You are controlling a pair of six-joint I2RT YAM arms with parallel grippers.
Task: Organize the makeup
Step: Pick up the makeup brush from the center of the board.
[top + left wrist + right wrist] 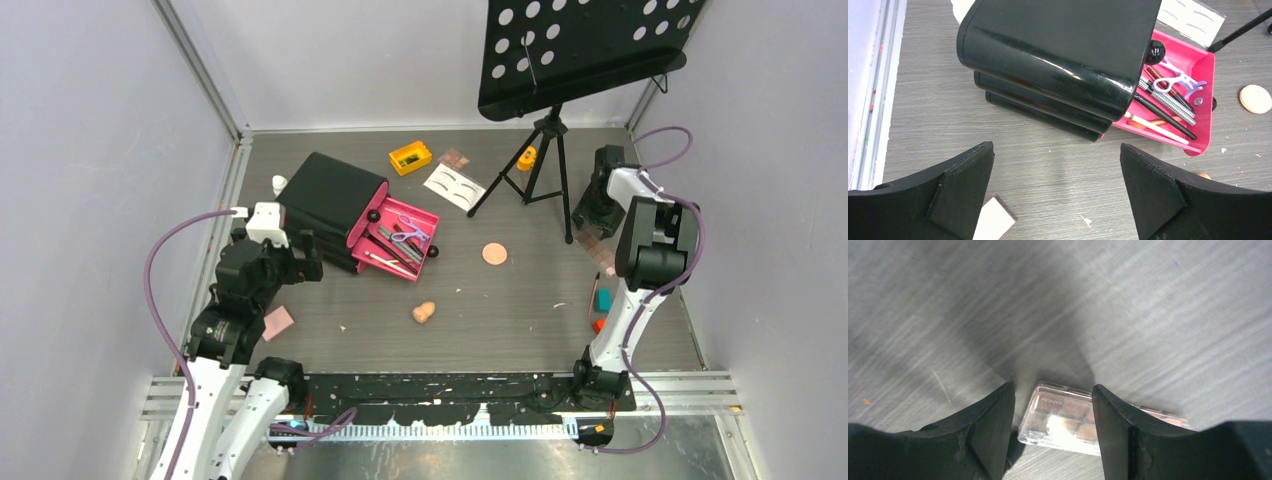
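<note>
**Right arm poised over a palette; left arm waits by the chest**

At the left edge of the grey wood-grain tabletop (500, 310), the left gripper (1056, 147) hangs with its jaws spread wide and nothing between them. It sits just in front of the glossy black plastic chest (1058, 45). One hot-pink plastic drawer (1205, 65) stands pulled out to the chest's right. It already holds the lilac plastic scissors (1178, 80) and several thin black and white brushes (1163, 112).

Mid-table, a round peach sponge (494, 253) and a lumpy peach sponge (423, 312) lie loose and well apart.

Near the right edge, the right gripper (1053, 386) points down over a clear-cased rectangular brown eyeshadow palette (1060, 417). Its jaws are parted and grip nothing. The palette lies flat on the tabletop, one end showing between the fingers, the rest running under the right finger.

The step in hand looks like picking up this palette. The next move probably calls for lowering until both fingers flank the case across its narrow side, then closing. A flat, slick case may slide or tip if pinched off-centre.
</note>
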